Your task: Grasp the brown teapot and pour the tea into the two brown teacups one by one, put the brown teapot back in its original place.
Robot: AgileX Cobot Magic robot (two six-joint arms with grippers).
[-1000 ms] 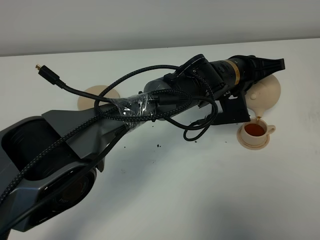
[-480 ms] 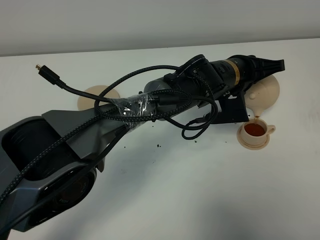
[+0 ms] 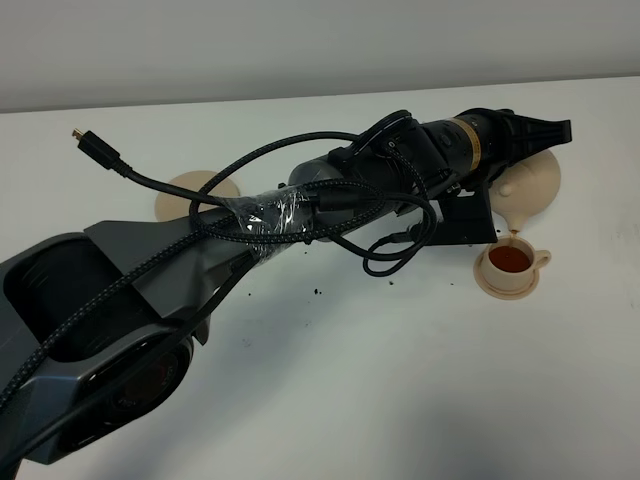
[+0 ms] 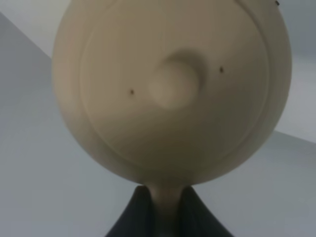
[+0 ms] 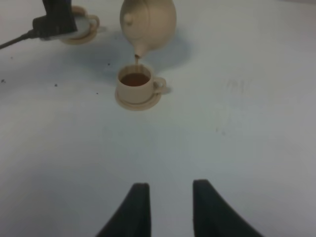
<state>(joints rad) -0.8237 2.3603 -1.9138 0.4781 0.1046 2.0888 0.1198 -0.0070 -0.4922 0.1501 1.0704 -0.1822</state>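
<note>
The brown teapot (image 3: 532,186) hangs tilted above the table, spout down, and its lid and knob fill the left wrist view (image 4: 173,84). My left gripper (image 3: 545,135) is shut on its loop handle (image 4: 165,200). A thin stream of tea (image 5: 137,59) falls from the spout into one brown teacup (image 3: 511,262) on its small saucer; the cup (image 5: 136,81) holds dark reddish tea. The other teacup (image 5: 83,25) stands beyond, partly hidden by the left arm's black mount. The wide saucer (image 3: 188,196) lies at the left. My right gripper (image 5: 170,207) is open, nothing between its fingers.
The left arm (image 3: 330,205) with its looped black cables (image 3: 150,180) stretches across the white table from lower left to upper right. A few dark specks (image 3: 317,292) lie on the tabletop in front of it.
</note>
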